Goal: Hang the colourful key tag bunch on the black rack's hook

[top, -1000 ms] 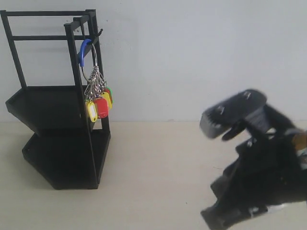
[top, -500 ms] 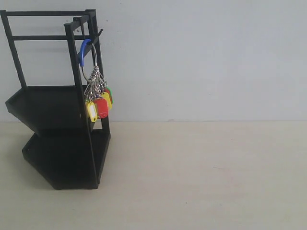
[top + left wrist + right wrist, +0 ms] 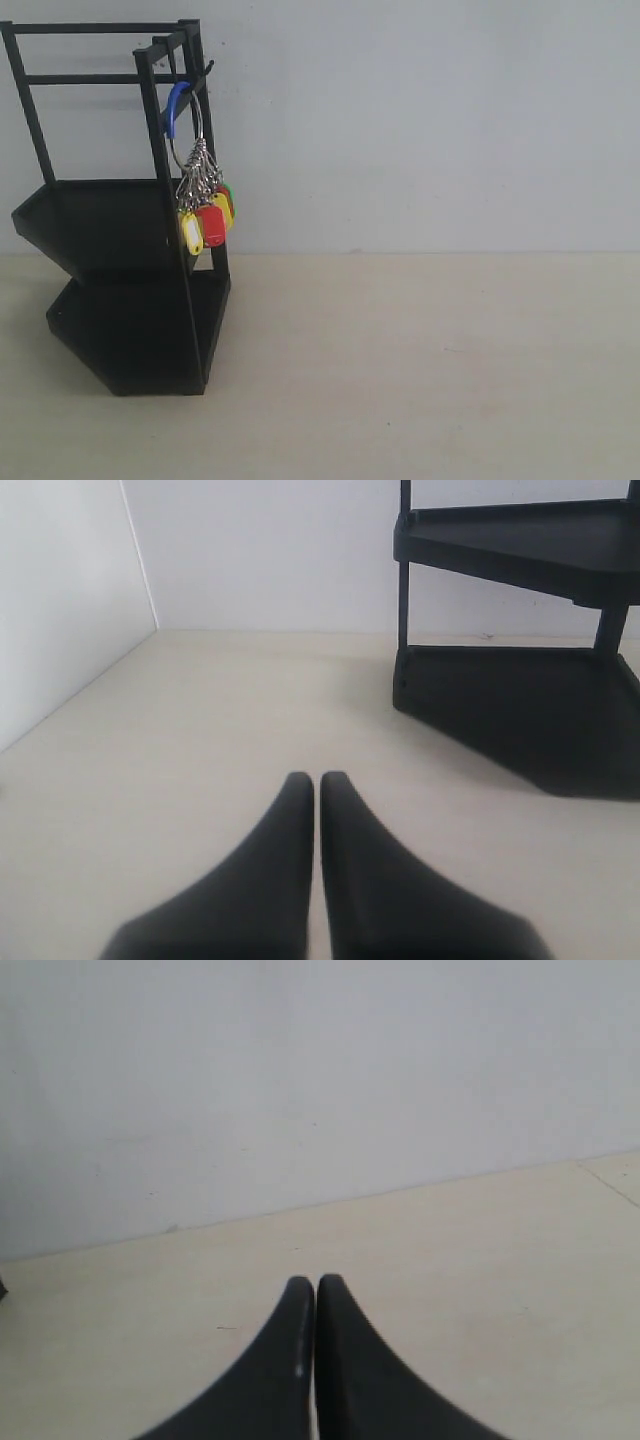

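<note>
Both grippers are closed up: left gripper [image 3: 316, 780] has its black jaws pressed tip to tip, right gripper [image 3: 315, 1282] same deal.

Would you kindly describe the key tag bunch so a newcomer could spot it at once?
Find the tall black rack at the left of the exterior view. From the hook near its top hangs the colourful key tag bunch. It is the only coloured thing: yellow, red and green tags under a part-blue loop.

No lettering, brand or number is legible in any view. In the colourful key tag bunch [image 3: 204, 205], the yellow tag [image 3: 190, 232] shows a pale label window, too small to reveal any writing.
</note>
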Robot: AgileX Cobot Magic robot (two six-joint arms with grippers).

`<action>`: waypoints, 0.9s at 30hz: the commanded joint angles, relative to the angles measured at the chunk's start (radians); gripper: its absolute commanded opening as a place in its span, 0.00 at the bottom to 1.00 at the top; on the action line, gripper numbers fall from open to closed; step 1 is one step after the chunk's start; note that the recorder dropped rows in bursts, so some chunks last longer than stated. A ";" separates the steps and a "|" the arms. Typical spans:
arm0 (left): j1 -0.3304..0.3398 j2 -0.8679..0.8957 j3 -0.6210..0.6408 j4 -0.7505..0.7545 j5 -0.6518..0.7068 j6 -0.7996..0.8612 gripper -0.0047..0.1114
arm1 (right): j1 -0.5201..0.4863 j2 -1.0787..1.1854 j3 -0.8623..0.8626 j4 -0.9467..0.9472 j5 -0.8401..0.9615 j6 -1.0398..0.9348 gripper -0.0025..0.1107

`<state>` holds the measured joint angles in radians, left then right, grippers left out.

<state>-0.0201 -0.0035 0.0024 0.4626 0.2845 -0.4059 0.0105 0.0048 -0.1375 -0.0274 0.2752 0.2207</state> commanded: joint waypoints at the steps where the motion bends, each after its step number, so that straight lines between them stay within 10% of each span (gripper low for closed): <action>1: -0.001 0.004 -0.002 0.000 -0.007 -0.006 0.08 | -0.063 -0.005 0.000 -0.001 -0.018 0.026 0.02; 13: -0.001 0.004 -0.002 0.000 -0.007 -0.006 0.08 | -0.061 -0.005 0.058 0.133 -0.089 0.147 0.02; 27: -0.001 0.004 -0.002 0.000 -0.007 -0.006 0.08 | -0.061 -0.005 0.138 0.137 0.036 -0.240 0.02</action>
<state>-0.0201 -0.0035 0.0024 0.4626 0.2845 -0.4059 -0.0482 0.0045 -0.0048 0.1109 0.2707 0.0574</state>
